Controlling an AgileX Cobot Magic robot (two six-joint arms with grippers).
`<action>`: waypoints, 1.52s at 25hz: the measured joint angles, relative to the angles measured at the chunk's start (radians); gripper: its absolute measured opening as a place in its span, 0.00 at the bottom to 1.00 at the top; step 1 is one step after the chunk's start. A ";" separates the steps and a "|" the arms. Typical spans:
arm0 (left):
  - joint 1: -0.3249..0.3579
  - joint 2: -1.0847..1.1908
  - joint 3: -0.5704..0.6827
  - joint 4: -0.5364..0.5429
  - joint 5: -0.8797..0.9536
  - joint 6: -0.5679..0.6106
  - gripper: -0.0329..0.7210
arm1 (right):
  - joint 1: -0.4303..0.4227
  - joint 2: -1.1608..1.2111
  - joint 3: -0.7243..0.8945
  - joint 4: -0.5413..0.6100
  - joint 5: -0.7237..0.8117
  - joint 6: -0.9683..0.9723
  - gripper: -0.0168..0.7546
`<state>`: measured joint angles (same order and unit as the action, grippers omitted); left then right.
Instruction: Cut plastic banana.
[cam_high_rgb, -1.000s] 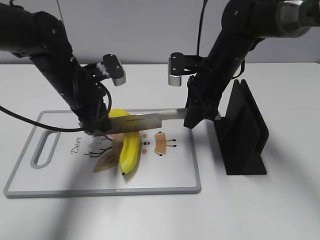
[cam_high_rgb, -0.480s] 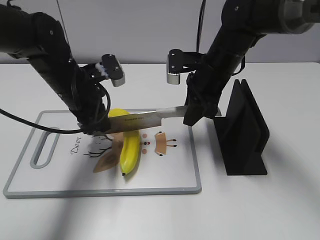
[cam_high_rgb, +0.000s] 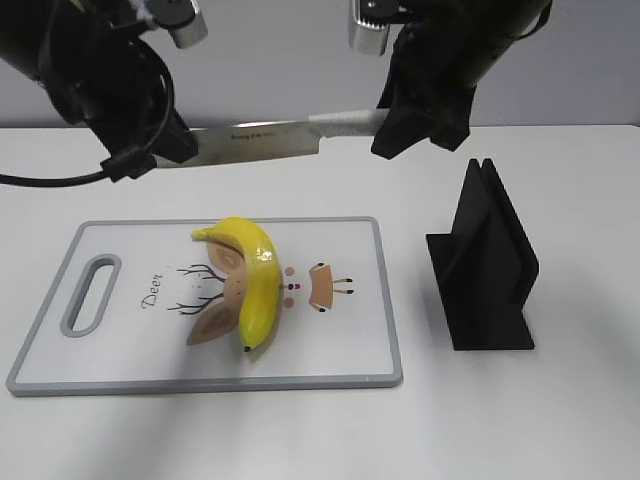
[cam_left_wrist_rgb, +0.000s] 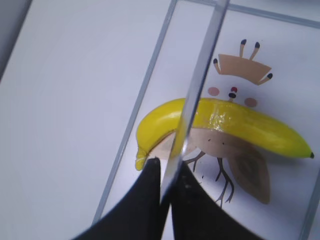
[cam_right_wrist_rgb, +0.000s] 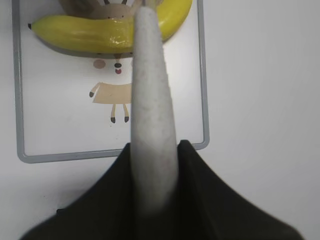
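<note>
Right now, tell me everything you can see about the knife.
The knife is held level in the air, well above the cutting board and the plastic banana, touching neither. It has a long, shiny metal blade with small dark lettering and a pale grey handle. The left claw pinches the blade near its tip, and the right claw is shut around the handle. The wrist views look along it, straight over the banana.

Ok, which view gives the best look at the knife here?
The exterior view: the knife shows full length, held level above the cutting board, the left gripper on its blade tip and the right gripper on its handle. The left wrist view sees only the blade's thin edge; the right wrist view only the grey handle.
</note>
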<state>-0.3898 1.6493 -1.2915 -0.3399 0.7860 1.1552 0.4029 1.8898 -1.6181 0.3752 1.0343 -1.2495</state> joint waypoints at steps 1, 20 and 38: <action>0.000 -0.020 0.001 0.000 0.005 0.000 0.08 | 0.001 -0.015 0.000 0.001 0.000 0.000 0.25; 0.007 -0.105 0.004 -0.026 -0.073 -0.055 0.91 | -0.005 -0.032 0.003 -0.013 0.027 0.091 0.23; 0.267 -0.262 0.005 0.361 0.409 -1.013 0.82 | -0.005 -0.067 -0.061 -0.179 0.164 0.969 0.23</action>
<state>-0.1233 1.3875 -1.2867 0.0214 1.1945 0.1426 0.3981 1.8230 -1.6790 0.1959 1.1980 -0.2802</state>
